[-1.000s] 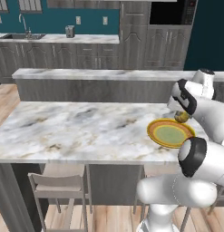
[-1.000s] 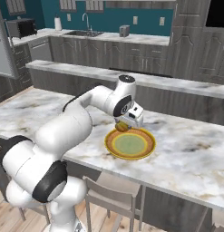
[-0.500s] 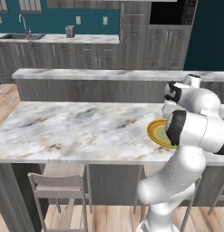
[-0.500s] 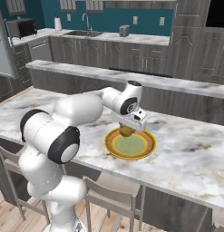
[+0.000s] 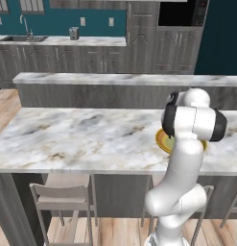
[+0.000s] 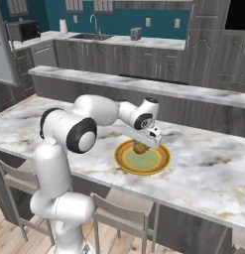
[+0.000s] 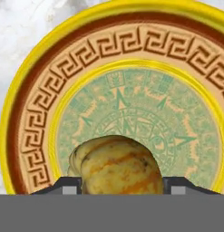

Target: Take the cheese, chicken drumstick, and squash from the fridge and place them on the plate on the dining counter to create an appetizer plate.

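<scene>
Home kitchen (rendered). Grey cabinets [image 6: 158, 64], sink [image 6: 89, 35] with faucet on the far counter [image 6: 119, 42], teal wall. Marble dining counter [image 5: 77, 134] with stools [image 5: 62, 192], built-in microwave [image 5: 182, 13] up top.

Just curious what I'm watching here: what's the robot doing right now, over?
Gripper shut on squash, over the plate. Nothing else on the plate. Counter around it poses no obstacle.
</scene>
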Robot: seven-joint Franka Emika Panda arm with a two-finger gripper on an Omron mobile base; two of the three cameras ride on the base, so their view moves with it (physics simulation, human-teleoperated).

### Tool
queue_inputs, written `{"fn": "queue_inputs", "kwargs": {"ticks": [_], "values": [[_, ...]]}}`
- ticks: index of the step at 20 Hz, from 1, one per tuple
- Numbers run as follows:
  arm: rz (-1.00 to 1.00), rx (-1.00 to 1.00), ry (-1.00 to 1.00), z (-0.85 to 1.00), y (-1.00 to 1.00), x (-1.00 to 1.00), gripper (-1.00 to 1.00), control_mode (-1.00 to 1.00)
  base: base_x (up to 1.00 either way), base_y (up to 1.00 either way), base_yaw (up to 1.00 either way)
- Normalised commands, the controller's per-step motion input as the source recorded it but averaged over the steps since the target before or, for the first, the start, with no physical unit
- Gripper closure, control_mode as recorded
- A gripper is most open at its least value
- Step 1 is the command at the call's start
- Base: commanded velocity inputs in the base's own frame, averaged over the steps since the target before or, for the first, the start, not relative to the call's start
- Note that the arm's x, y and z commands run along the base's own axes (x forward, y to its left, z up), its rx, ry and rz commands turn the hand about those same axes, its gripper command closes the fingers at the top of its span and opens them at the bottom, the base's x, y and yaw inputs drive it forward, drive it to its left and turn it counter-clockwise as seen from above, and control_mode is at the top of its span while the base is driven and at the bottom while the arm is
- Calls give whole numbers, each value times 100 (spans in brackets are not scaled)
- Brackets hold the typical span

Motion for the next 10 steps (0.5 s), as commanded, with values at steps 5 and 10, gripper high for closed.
{"fn": "queue_inputs", "kwargs": {"ticks": [5, 10], "values": [[0, 1, 0, -54, 0, 51, 100, -100, 0, 0, 0], [0, 1, 0, -21, -5, 18, -100, -100, 0, 0, 0]]}}
